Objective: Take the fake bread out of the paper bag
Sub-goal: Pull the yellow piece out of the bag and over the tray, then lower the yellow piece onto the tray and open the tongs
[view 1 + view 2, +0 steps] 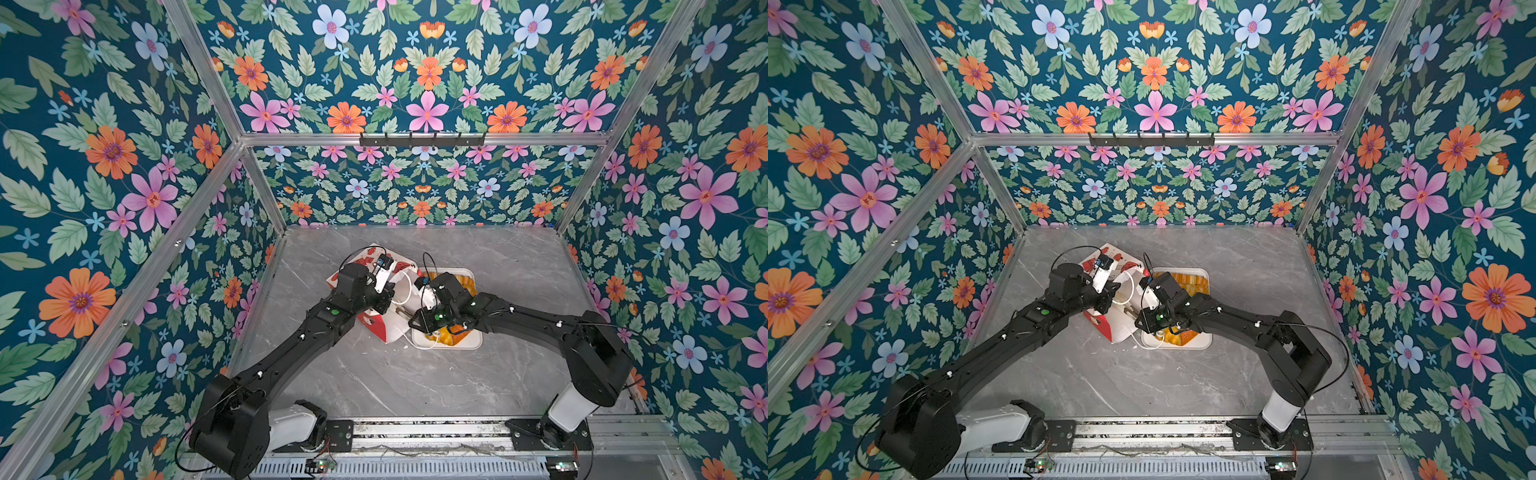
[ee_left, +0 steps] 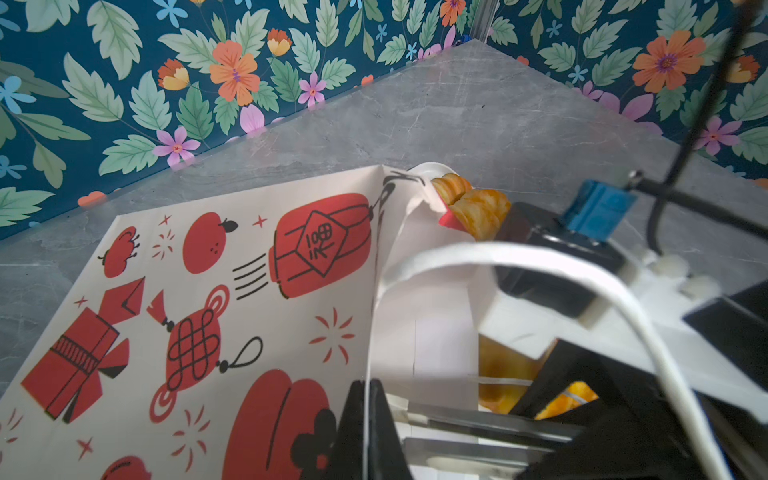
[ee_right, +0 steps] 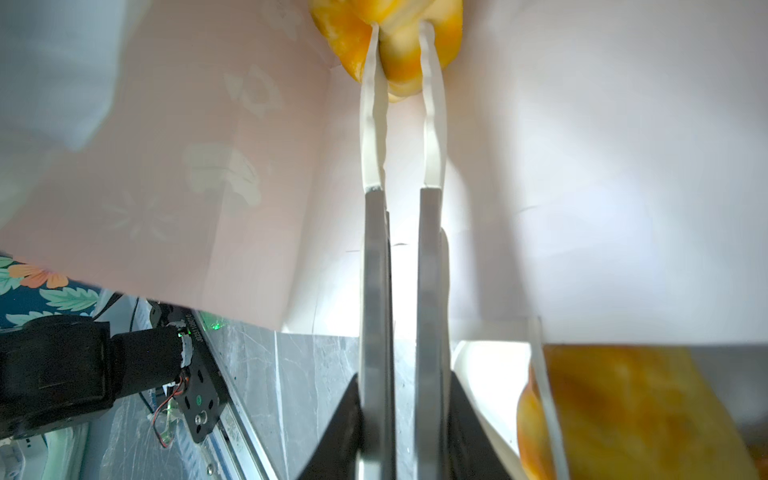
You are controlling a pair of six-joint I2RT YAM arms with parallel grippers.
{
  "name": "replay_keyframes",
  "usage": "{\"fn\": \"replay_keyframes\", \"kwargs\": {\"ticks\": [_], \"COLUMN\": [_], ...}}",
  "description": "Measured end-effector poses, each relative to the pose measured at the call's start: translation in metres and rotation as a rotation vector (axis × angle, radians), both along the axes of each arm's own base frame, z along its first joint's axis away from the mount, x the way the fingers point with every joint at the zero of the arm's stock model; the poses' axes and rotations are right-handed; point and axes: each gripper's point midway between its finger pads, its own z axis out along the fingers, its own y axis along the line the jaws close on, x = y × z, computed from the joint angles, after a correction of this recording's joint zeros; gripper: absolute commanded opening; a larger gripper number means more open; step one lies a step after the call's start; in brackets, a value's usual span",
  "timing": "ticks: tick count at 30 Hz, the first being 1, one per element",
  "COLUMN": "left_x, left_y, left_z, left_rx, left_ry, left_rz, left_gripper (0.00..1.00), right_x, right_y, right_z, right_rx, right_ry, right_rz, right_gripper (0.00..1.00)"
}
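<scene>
White paper with red prints: the paper bag (image 2: 208, 291) is laid on its side on the grey table (image 1: 415, 382). Its open edge is pinched tight by the left gripper (image 2: 365, 415). Inside the bag, a yellow piece of fake bread (image 3: 399, 70) is squeezed by the nearly closed right gripper (image 3: 401, 29). More bread is seen in the white tray (image 1: 471, 344) beside it.

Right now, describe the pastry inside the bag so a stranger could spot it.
On the marble table, find the white paper bag with red prints beside the white tray. Deep inside it, the right tool pinches a glossy yellow pastry; the other breads lie on the tray.
</scene>
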Motion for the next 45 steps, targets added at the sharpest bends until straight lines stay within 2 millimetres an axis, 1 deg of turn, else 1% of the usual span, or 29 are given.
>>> {"fn": "replay_keyframes", "kwargs": {"ticks": [3, 5, 10, 14, 20, 26, 29, 32, 37, 40, 43, 45], "left_x": [0.000, 0.000, 0.001, 0.003, 0.007, 0.009, 0.009, 0.008, 0.005, 0.003, 0.002, 0.000], "left_y": [0.000, 0.000, 0.000, 0.003, 0.012, 0.021, 0.024, 0.028, 0.033, 0.035, 0.036, 0.037], "left_z": [0.000, -0.001, 0.000, -0.003, -0.008, -0.008, -0.009, -0.009, -0.006, -0.005, -0.002, 0.000], "left_rx": [0.002, 0.002, 0.001, 0.008, 0.023, 0.024, 0.020, 0.015, 0.003, -0.009, -0.017, -0.027], "left_ry": [0.000, 0.000, -0.005, -0.011, -0.036, -0.077, -0.088, -0.102, -0.124, -0.129, -0.142, -0.148], "left_rz": [0.001, 0.001, 0.004, 0.019, 0.073, 0.122, 0.140, 0.153, 0.173, 0.181, 0.186, 0.188], "left_gripper": [0.00, 0.00, 0.00, 0.00, 0.00, 0.00, 0.00, 0.00, 0.00, 0.00, 0.00, 0.00], "right_x": [-0.004, -0.007, -0.017, -0.026, -0.039, -0.063, -0.072, -0.078, -0.077, -0.069, -0.060, -0.054], "right_y": [-0.005, -0.010, -0.027, -0.039, -0.066, -0.087, -0.102, -0.122, -0.158, -0.176, -0.189, -0.190], "right_z": [0.009, 0.012, 0.020, 0.026, 0.038, 0.055, 0.062, 0.068, 0.082, 0.080, 0.078, 0.077], "right_rx": [0.013, 0.015, 0.036, 0.063, 0.130, 0.160, 0.163, 0.164, 0.158, 0.146, 0.143, 0.151], "right_ry": [-0.007, -0.009, 0.002, 0.023, 0.101, 0.145, 0.164, 0.176, 0.157, 0.172, 0.198, 0.221], "right_rz": [-0.010, -0.017, -0.046, -0.067, -0.130, -0.159, -0.198, -0.256, -0.379, -0.458, -0.518, -0.532], "right_gripper": [0.11, 0.11, 0.11, 0.11, 0.13, 0.14, 0.14, 0.15, 0.15, 0.15, 0.15, 0.15]}}
